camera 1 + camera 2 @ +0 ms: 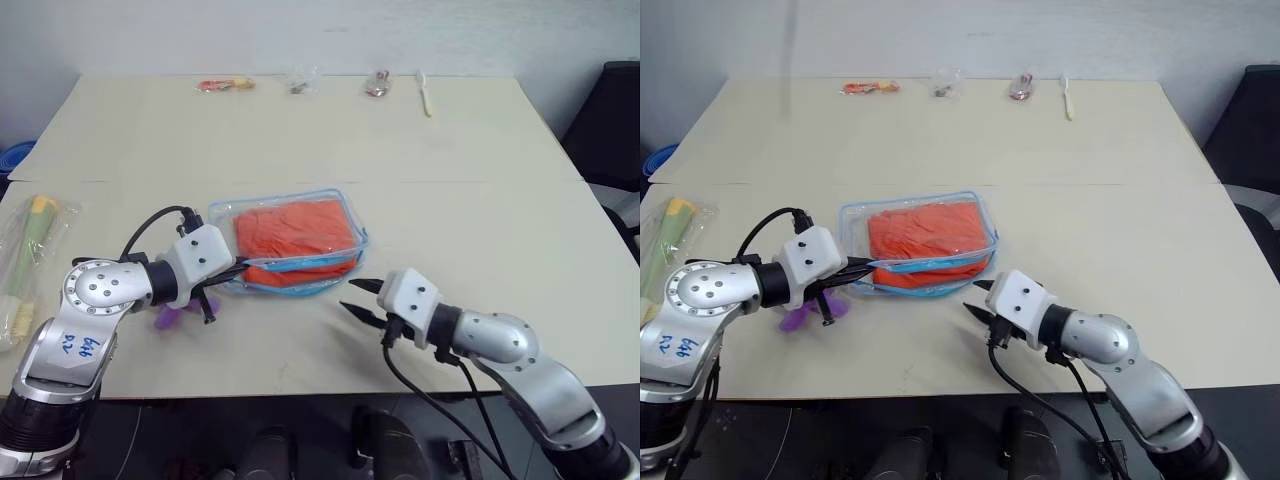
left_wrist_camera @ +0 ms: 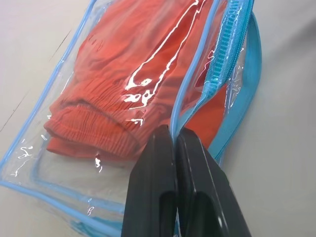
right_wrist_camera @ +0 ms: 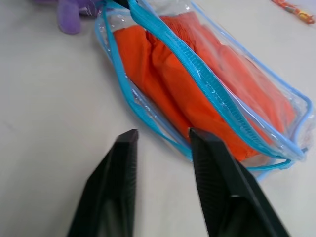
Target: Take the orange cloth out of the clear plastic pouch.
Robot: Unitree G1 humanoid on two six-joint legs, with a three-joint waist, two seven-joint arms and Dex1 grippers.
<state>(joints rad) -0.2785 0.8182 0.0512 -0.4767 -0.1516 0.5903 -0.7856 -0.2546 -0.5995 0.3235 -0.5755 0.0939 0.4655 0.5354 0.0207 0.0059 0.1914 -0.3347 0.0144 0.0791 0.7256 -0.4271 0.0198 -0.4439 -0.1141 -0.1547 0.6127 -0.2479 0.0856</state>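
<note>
Left end effector (image 2: 173,136) pinches clear plastic pouch (image 2: 44,163) edge — orange cloth (image 2: 123,69) inside

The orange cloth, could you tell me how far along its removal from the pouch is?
Done: the left tool is shut on the clear plastic pouch at its corner. In hand: the right tool hovers open before the zip side. Left: the orange cloth lies fully inside.

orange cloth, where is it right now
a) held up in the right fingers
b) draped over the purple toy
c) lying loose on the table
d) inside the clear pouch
d: the orange cloth lies folded behind the walls of the clear plastic pouch, which rests on the table.
</note>
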